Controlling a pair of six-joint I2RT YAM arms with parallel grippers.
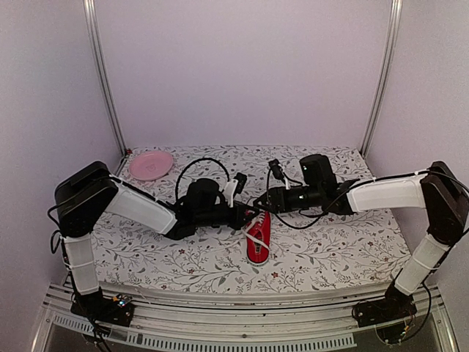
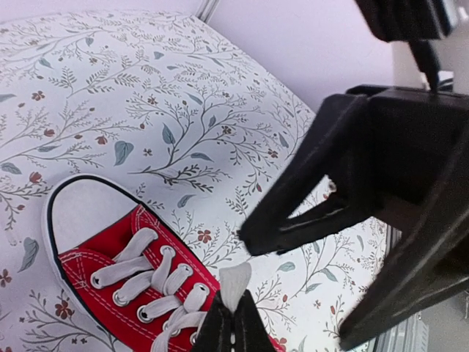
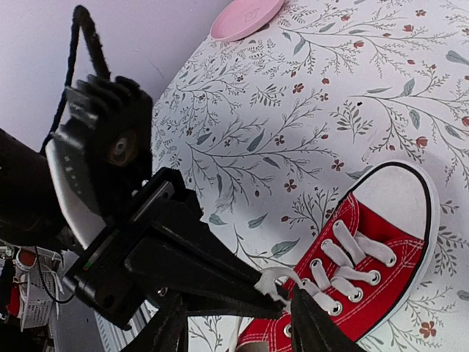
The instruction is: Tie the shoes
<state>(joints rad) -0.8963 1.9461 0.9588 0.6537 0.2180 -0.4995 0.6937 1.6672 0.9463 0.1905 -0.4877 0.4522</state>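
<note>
The red sneaker point(image 1: 258, 246) with white laces and toe cap lies on the floral cloth at mid-table, toe toward the far edge. It also shows in the left wrist view point(image 2: 110, 253) and the right wrist view point(image 3: 374, 249). My left gripper point(image 1: 251, 215) point(image 2: 233, 326) is shut on a white lace end point(image 2: 234, 280) just above the shoe's top eyelets. The pinched lace also shows in the right wrist view point(image 3: 272, 277). My right gripper point(image 1: 267, 203) point(image 3: 238, 330) is open, its fingers point(image 3: 311, 323) straddling the left gripper's tip and the lace.
A pink plate point(image 1: 151, 164) sits at the table's far left corner, also in the right wrist view point(image 3: 245, 16). Black cables point(image 1: 192, 165) loop above both wrists. Pale walls and metal posts point(image 1: 102, 73) enclose the table on three sides.
</note>
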